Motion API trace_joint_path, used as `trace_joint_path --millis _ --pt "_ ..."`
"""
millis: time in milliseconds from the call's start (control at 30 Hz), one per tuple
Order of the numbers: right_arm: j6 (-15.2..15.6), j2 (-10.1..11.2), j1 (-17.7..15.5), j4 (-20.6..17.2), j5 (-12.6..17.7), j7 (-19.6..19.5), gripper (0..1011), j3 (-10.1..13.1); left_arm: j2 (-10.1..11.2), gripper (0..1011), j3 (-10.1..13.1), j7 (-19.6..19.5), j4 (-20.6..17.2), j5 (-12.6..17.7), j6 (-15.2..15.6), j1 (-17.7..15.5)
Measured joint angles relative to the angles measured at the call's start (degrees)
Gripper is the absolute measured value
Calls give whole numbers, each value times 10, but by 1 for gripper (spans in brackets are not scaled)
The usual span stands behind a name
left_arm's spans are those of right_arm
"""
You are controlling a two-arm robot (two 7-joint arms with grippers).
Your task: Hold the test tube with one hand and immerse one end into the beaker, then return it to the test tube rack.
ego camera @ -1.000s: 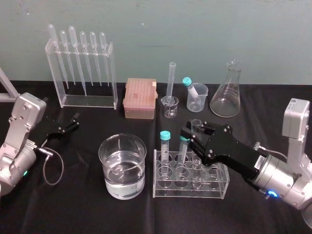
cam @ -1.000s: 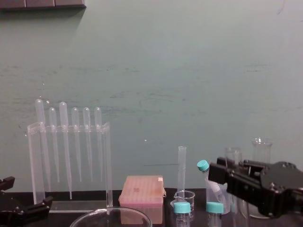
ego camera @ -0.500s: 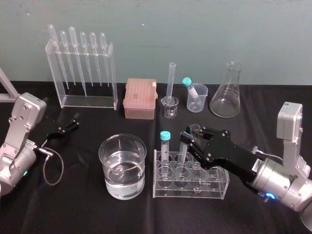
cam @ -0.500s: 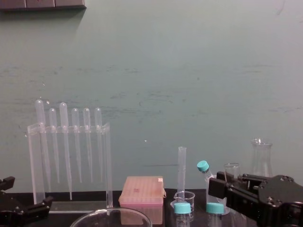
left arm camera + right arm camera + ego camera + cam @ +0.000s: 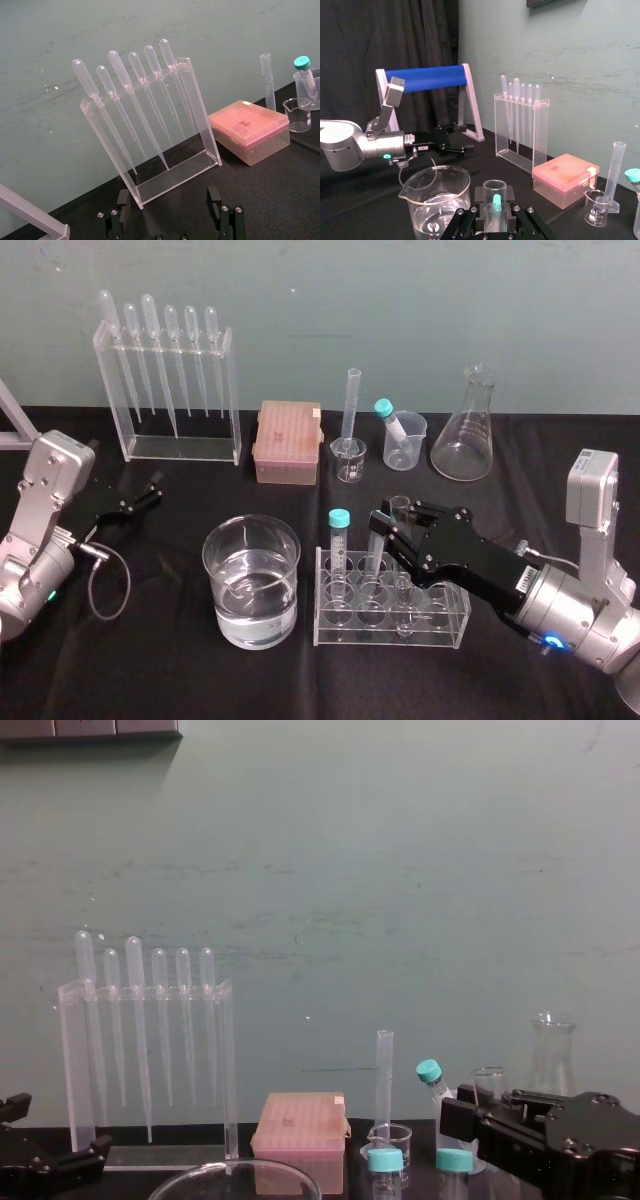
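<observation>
The test tube (image 5: 402,540) is held upright in the test tube rack (image 5: 345,632), its lower part sunk into a hole in the right half of the rack and its open mouth raised above the top plate. Which row of holes receives it cannot be told. Its upper part is clasped by the right gripper (image 5: 396,516), whose jaws are closed on the glass from both sides; in the right wrist view the round mouth of the test tube (image 5: 495,192) is seen seated between them. The right gripper is reached in from the right side of the tabletop (image 5: 170,670), low over the rack. In the chest view the right gripper (image 5: 462,1110) is seen at the lower right.

Two blue-capped tubes (image 5: 339,540) are stood in the same rack, to the left of the held tube. Just left of the rack, the beaker (image 5: 252,580) is set on the tabletop, partly filled with clear liquid.

The left gripper (image 5: 152,490) is parked on the left, well apart from the beaker and the rack, with its jaws spread wide apart and nothing between them, as is seen in the left wrist view (image 5: 168,199).

Along the back of the tabletop are ranged a clear pipette stand (image 5: 170,445) with six pipettes, a pink box (image 5: 287,445), a small beaker (image 5: 348,460) with a graduated cylinder (image 5: 352,405) just behind it, another small beaker (image 5: 407,445) with a blue-capped tube leaning in it, and a conical flask (image 5: 465,435).
</observation>
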Motion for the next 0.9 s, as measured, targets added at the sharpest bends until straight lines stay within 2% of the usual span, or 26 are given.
trace_joint_path --millis 133,267,400,433,467,533,733,767,800,833,900 --pt "0 0 0 0 0 0 227 0 0 1000 0 0 0 0 0 0" --pt "-1 0 0 0 -1 0 302 0 0 1000 0 0 0 0 0 0" --pt "-2 1 -1 -1 -1 0 420 1 0 1000 0 0 0 0 0 0" --pt "-2 1 -1 -1 -1 0 482 1 0 1000 0 0 0 0 0 0" --pt "-2 1 -1 -1 -1 0 490 1 0 1000 0 0 0 0 0 0" --pt "-2 1 -1 -1 -1 0 580 1 0 1000 0 0 0 0 0 0" --pt "-2 1 -1 -1 -1 0 741 1 0 1000 0 0 0 0 0 0" --pt "-2 1 -1 -1 -1 0 799 1 0 1000 0 0 0 0 0 0" --pt "-2 1 -1 -1 -1 0 799 1 0 1000 0 0 0 0 0 0" --pt "-2 1 -1 -1 -1 0 854 1 0 1000 0 0 0 0 0 0" --pt "-2 1 -1 -1 -1 0 882 1 0 1000 0 0 0 0 0 0"
